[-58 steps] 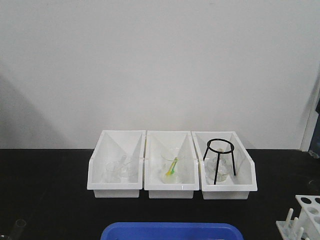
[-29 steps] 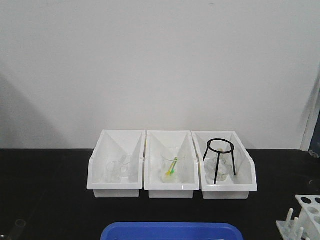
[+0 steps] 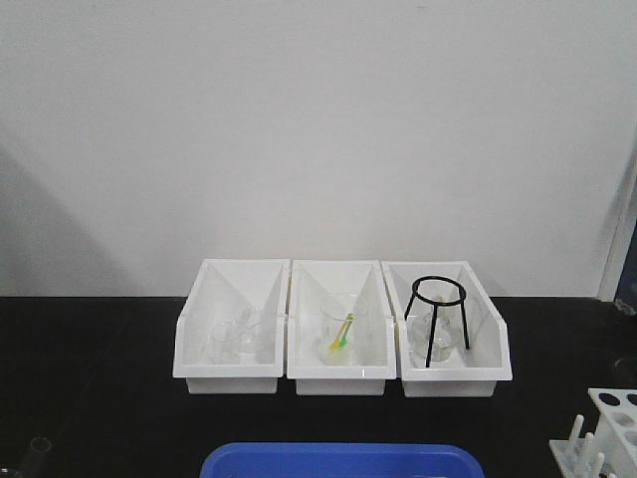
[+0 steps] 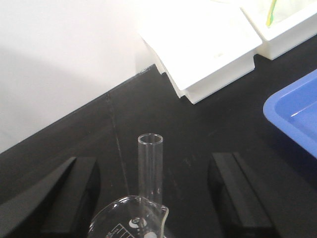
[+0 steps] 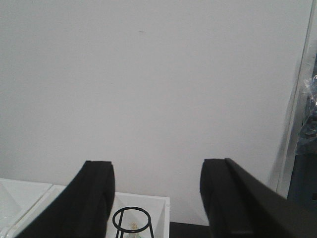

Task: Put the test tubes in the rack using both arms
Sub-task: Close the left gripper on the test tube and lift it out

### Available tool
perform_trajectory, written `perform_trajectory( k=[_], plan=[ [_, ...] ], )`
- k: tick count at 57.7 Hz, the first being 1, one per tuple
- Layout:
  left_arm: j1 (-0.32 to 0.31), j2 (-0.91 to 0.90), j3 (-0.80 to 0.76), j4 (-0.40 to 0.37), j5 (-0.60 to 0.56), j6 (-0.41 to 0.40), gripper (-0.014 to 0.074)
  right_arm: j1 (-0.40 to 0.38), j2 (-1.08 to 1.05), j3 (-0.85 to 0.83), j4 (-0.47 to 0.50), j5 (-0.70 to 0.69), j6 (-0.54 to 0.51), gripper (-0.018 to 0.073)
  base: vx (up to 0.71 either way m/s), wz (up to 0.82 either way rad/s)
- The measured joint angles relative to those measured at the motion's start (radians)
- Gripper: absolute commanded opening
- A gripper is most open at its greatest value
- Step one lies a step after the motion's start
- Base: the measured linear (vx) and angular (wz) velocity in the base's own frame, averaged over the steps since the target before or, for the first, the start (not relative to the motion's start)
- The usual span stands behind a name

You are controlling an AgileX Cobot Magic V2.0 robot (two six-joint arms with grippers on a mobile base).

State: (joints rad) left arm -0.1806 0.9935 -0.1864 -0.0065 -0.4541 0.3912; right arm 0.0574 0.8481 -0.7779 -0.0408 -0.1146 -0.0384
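Left gripper [image 4: 151,196], fingers [image 4: 64,198] spread wide: test tube [image 4: 150,163] upright midway between them (touching neither), lower end in a clear beaker [image 4: 116,225].

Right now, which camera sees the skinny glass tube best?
The left wrist view: the test tube stands upright in the beaker, clear and close. The front view catches only a faint glint of it at its bottom left edge. The right wrist view misses it.

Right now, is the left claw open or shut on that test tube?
Open. The left claw has its fingers wide apart, the test tube upright between them, untouched.
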Motion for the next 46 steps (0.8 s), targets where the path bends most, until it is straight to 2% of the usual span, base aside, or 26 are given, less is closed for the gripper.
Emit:
perform_trajectory(
  k=[4,16,34,46],
  plan=[
    [0.0,0.059,0.0,-0.016,-0.047,0.0,0.0544,0.0,0.0,0.0,0.0,0.002,0.0,0.0439,0.0,0.0],
    [0.0,0.205,-0.062,-0.148,-0.104,0.033,0.0524,0.0,0.0,0.0,0.0,0.021,0.0,0.0439,0.0,0.0],
    [0.0,0.362,-0.152,-0.162,-0.109,0.053,0.0508,0.0,0.0,0.0,0.0,0.073,-0.003,0.0439,0.0,0.0],
    [0.0,0.458,-0.155,-0.161,-0.193,0.054,0.0481,0.0,0.0,0.0,0.0,0.074,-0.004,0.0439,0.0,0.0]
  ],
)
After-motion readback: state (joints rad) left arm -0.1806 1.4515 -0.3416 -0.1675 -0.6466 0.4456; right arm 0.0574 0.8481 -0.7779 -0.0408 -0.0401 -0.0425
